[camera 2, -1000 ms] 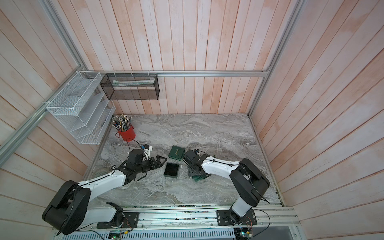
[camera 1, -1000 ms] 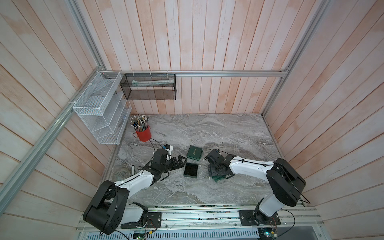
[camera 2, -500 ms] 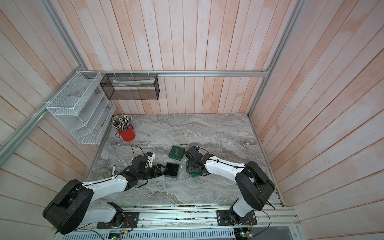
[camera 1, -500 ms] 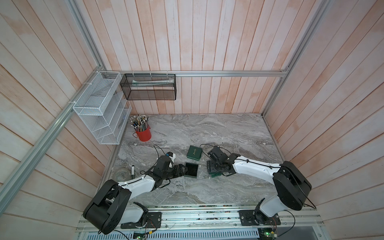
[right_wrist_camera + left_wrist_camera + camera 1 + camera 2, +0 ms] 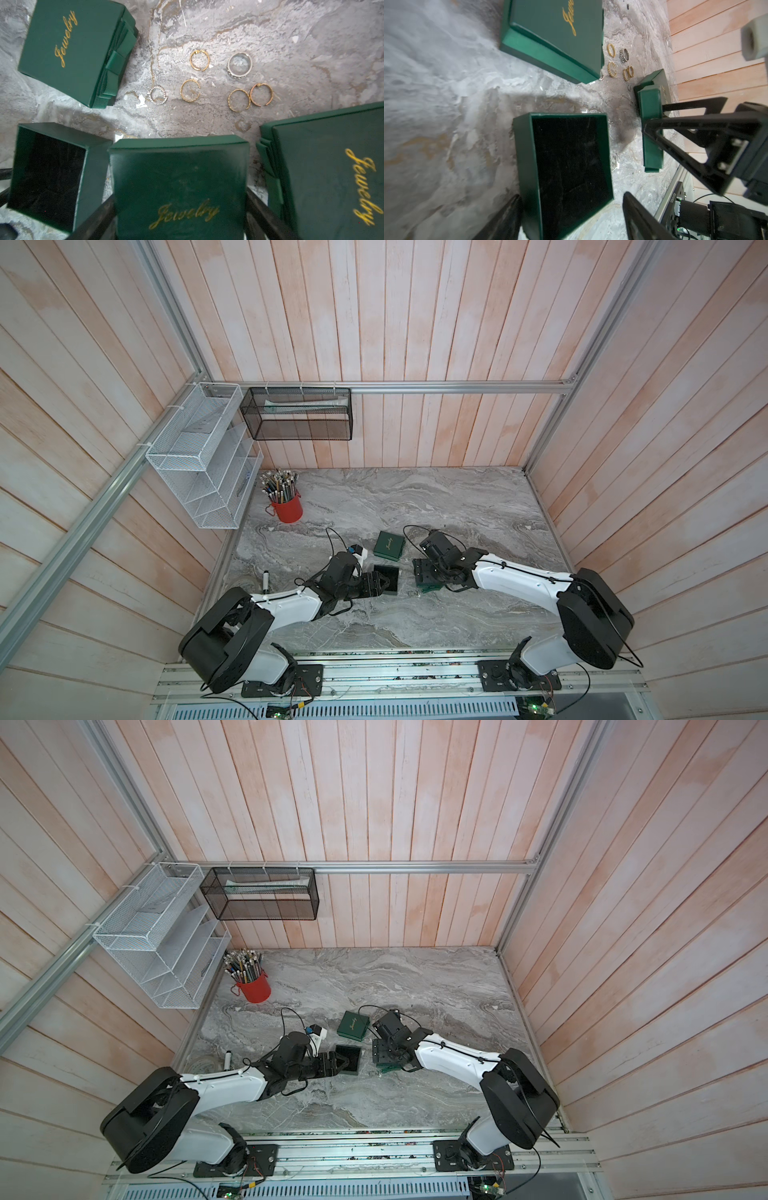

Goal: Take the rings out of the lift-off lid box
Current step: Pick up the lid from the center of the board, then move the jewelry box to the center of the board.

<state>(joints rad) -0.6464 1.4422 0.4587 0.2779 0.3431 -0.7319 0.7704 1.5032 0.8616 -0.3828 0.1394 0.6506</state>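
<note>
The lift-off lid box (image 5: 571,155) lies open on the marble, green outside and black inside, with nothing in it (image 5: 388,580). My left gripper (image 5: 571,196) is closed round its near end, one finger on its wall and the other at its corner. My right gripper (image 5: 180,195) is shut on the green "Jewelry" lid (image 5: 178,166) and holds it just above the table. Several rings (image 5: 207,83), gold and silver, lie loose on the marble beyond the lid; the left wrist view shows these rings (image 5: 612,62) too.
A closed green box with a bow (image 5: 388,545) sits behind the open one. Another closed green box (image 5: 332,176) lies under the right wrist. A red cup of pencils (image 5: 286,506) stands at the back left and a marker (image 5: 264,578) lies at the left edge.
My left gripper has moved right and down to the open box, and its jaws have narrowed round it. The right gripper with the lid has barely shifted.
</note>
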